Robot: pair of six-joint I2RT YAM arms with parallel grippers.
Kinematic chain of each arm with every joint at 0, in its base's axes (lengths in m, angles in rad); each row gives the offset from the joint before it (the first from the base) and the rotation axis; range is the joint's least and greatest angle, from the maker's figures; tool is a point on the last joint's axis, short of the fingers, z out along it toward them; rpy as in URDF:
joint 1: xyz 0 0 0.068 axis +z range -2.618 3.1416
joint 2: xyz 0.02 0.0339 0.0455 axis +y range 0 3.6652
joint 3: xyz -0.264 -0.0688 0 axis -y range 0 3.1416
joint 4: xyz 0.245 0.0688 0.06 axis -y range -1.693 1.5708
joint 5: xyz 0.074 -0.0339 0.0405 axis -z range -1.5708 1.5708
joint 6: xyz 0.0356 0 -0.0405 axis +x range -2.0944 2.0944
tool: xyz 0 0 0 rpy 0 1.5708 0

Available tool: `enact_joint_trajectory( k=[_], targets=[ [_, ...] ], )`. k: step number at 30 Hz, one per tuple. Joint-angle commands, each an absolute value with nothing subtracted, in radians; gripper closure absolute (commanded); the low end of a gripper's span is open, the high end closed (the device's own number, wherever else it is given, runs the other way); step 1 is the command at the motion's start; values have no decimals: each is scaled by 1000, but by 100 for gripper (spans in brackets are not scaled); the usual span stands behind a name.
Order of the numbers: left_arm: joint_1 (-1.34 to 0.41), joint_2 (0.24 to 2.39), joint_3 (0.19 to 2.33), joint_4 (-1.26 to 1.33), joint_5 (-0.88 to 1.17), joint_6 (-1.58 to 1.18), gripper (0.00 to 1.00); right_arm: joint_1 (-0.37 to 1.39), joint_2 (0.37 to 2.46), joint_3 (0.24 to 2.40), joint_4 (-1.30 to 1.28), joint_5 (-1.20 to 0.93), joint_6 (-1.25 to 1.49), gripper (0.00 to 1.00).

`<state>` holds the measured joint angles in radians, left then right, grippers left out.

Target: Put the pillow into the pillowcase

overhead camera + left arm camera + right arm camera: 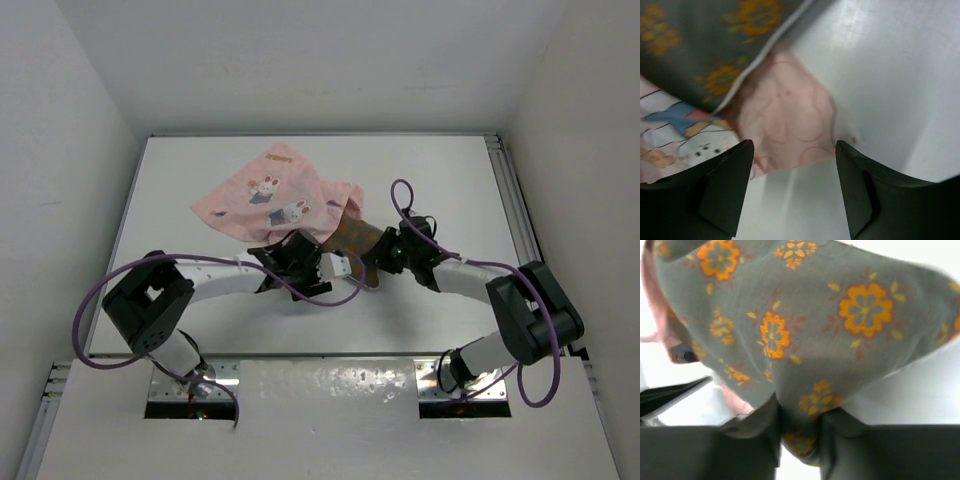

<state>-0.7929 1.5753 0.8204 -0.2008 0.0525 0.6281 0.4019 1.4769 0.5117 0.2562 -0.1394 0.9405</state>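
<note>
Presently olive-brown orange-flowered flat pillow (805,330) is clamped at edge by right gripper (801,415), apparently for feeding into thin pink printed pillowcase (262,195), upper centre; left gripper (792,150) is held open, empty, at its edge.

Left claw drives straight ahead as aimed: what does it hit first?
Probably the pillowcase, its pink edge dead ahead of the open left claw; the pillow sits further on. Depth unclear.

No legible text, label, brand mark or number appears in any view. The pillowcase (265,195) and pillow (790,315) carry pictorial prints only.
</note>
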Motion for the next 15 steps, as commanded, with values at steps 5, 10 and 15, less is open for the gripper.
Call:
enact_joint_trajectory(
  k=[5,10,15],
  targets=[
    [-822,1525,727,-81,20,651,36,414,1496,563,321,-210,974,94],
    [-798,1502,687,-48,76,586,36,414,1462,546,287,-202,947,93],
    [-807,1503,676,-22,49,571,35,414,1428,522,255,-204,913,46]
  ],
)
